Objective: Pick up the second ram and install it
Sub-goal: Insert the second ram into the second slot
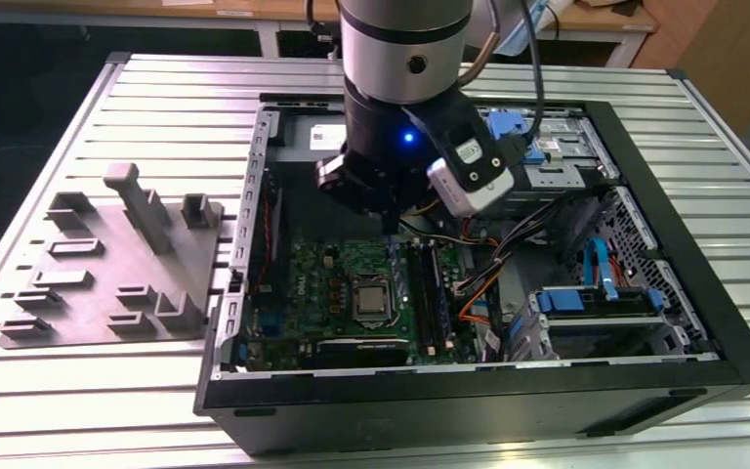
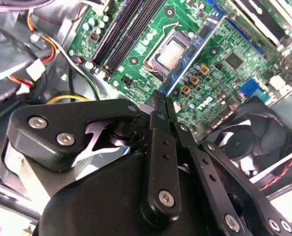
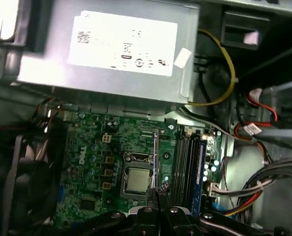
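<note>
Blue-green, thin, long circuit-board second ram [image 2: 192, 54] is being clamped across its flat faces by the closed black end effector [image 2: 160, 102], and is being judged light, stiff and fragile.

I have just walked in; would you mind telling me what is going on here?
A robot arm's hand is shut on a thin blue-green ram stick, holding it inside an open black computer case on a slatted metal table. The stick hangs above the green motherboard, roughly over the edge of the silver processor socket and beside the long black memory slots. It is not yet seated in them.
</note>
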